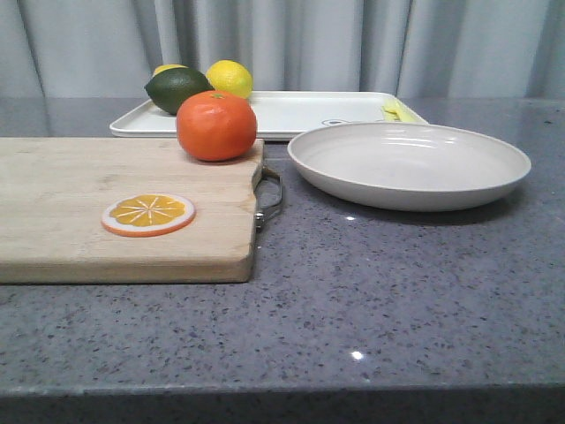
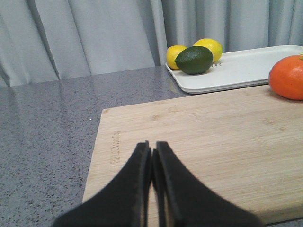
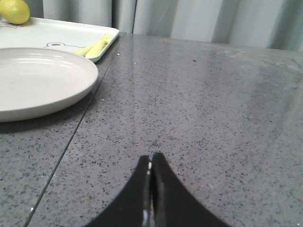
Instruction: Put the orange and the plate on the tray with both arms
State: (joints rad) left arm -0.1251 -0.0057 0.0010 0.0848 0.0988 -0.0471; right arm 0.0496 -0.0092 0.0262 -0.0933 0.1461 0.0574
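We start at our left gripper (image 2: 151, 153): fingers pressed together, nothing held, hanging over the near part of the cutting board (image 2: 199, 142). From there the orange (image 2: 287, 77) sits ahead and off to the right, on the board's far right corner, just in front of the tray (image 2: 246, 68). Over to our right gripper (image 3: 151, 163): also closed and empty, above bare grey counter. The plate (image 3: 33, 80) lies ahead and to its left, on the counter right of the board's metal handle (image 1: 272, 196), its far rim close to the tray's front edge.

So the split looks clear: our left arm is nearer the orange, our right nearer the plate. Both pincers must open before any grasp. Beyond the board, the tray already carries lemons (image 1: 229, 78) and a dark green fruit (image 1: 177, 88) at its left end.
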